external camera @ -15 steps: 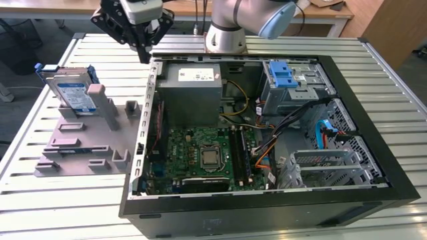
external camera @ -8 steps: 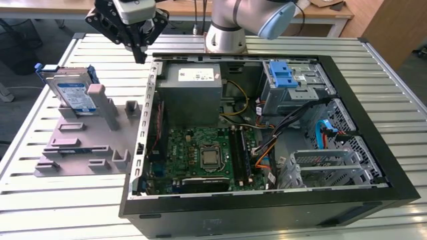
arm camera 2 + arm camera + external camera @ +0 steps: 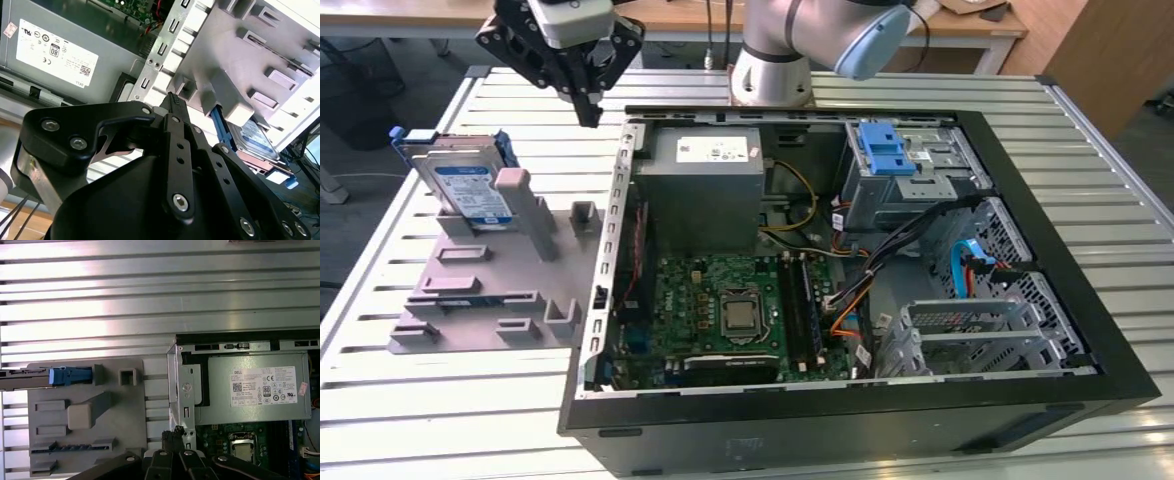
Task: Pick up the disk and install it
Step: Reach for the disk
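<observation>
I've got the hand (image 3: 592, 112) hovering over the table (image 3: 454, 420), fingers pinched together with nothing between them. The tips point down right by the wall of the open computer case (image 3: 1107, 340), near the grey power box (image 3: 707, 160).

The disk (image 3: 470, 190) hasn't been picked up yet. It stands on edge in the grey holder (image 3: 494, 300) at the exterior view's left, apart from the case, with its label facing the camera. In the first wrist view I see it edge-on with its blue frame (image 3: 70, 375) showing, off to one side of the hand rather than under it. So I read this as the approach: the pick hasn't started and nothing is installed.

I judge the grab calls for three things:
- Get the hand over the disk's top edge.
- Spread the fingers wide enough to straddle its thin sides.
- Square them up with the slab before coming down.

The holder's posts (image 3: 515, 186) sit just beside the disk, so a crooked descent looks risky.
</observation>
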Available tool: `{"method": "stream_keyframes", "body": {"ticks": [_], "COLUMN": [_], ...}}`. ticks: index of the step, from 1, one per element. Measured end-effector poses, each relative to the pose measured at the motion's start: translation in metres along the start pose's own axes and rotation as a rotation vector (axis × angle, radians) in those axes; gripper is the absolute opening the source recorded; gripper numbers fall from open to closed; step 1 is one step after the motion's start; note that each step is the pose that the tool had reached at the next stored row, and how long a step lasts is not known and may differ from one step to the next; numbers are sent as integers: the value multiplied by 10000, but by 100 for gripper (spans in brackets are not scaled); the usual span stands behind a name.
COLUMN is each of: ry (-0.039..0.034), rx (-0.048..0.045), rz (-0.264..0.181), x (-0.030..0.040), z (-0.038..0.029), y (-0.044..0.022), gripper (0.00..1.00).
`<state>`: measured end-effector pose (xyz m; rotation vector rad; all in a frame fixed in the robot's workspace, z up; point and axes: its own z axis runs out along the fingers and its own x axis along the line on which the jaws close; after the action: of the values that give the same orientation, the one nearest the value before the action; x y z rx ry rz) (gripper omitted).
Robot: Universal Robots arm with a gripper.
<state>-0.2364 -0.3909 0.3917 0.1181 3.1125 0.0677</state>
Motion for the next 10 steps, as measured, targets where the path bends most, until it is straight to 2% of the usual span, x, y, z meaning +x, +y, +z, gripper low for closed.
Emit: {"method": "stream_keyframes", "body": {"ticks": [10], "ry": [1], "rx": [0], "rz": [-1], "x": [137], "z": [-2], "y": [-6], "gripper": [11]}}
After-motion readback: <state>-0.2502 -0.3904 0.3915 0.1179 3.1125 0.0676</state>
